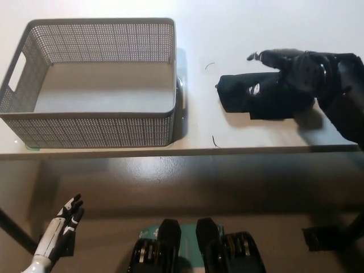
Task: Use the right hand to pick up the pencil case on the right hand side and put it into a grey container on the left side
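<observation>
Near the table's [114, 11] front edge, the right hand [293, 71] lies on the pencil case [242, 96], fingers spread, grip unclear. The grey container [91, 85] holds nothing. The left hand [60, 227] hangs low, fingers loose.

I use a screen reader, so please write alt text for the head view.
The black right hand reaches over a black pencil case on a white table, beside an empty grey basket. The white left hand hangs below the table edge.
</observation>
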Robot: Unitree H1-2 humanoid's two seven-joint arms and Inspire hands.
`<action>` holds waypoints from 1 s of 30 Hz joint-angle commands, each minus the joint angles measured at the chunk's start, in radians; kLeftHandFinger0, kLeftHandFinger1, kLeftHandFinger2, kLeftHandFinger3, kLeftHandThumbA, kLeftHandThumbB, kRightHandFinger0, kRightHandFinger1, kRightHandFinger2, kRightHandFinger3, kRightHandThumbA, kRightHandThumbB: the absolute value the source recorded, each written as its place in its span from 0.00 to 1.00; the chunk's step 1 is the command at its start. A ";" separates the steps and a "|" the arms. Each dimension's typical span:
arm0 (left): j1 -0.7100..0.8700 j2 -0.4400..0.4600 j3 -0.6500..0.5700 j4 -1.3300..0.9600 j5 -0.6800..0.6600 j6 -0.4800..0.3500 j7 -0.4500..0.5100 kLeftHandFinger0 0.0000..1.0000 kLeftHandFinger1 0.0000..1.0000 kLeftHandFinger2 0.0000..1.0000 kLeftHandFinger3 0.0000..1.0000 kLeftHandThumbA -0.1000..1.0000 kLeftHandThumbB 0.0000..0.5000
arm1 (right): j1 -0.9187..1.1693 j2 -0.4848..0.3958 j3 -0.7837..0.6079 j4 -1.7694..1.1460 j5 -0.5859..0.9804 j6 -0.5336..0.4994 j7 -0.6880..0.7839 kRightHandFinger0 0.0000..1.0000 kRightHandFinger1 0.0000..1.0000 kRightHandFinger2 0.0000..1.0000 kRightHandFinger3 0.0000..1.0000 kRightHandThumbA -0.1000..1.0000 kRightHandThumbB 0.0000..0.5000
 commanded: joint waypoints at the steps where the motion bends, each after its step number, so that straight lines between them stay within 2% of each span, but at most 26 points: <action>1: -0.014 0.027 0.008 -0.013 -0.016 -0.045 -0.010 1.00 1.00 1.00 1.00 1.00 1.00 | -0.076 0.010 0.016 0.028 -0.048 -0.061 -0.016 1.00 1.00 1.00 1.00 0.70 1.00; 4: -0.021 0.028 0.008 -0.012 -0.007 -0.050 -0.003 1.00 1.00 1.00 1.00 1.00 1.00 | -0.085 0.015 0.017 0.046 -0.050 -0.064 -0.014 1.00 1.00 1.00 1.00 0.66 1.00; 8: -0.032 0.029 0.007 -0.006 -0.012 -0.054 -0.012 1.00 1.00 1.00 1.00 1.00 1.00 | -0.085 0.015 0.009 0.061 -0.048 -0.072 -0.014 1.00 1.00 1.00 1.00 0.69 1.00; 13: -0.035 0.027 0.004 0.005 -0.012 -0.056 -0.013 1.00 1.00 1.00 1.00 1.00 1.00 | -0.083 0.024 0.005 0.085 -0.050 -0.068 -0.010 1.00 1.00 1.00 1.00 0.66 1.00; 30: -0.054 0.029 0.006 0.017 -0.014 -0.093 -0.018 1.00 1.00 1.00 1.00 1.00 1.00 | -0.118 0.104 0.005 0.358 -0.046 -0.184 -0.124 1.00 1.00 1.00 1.00 0.68 1.00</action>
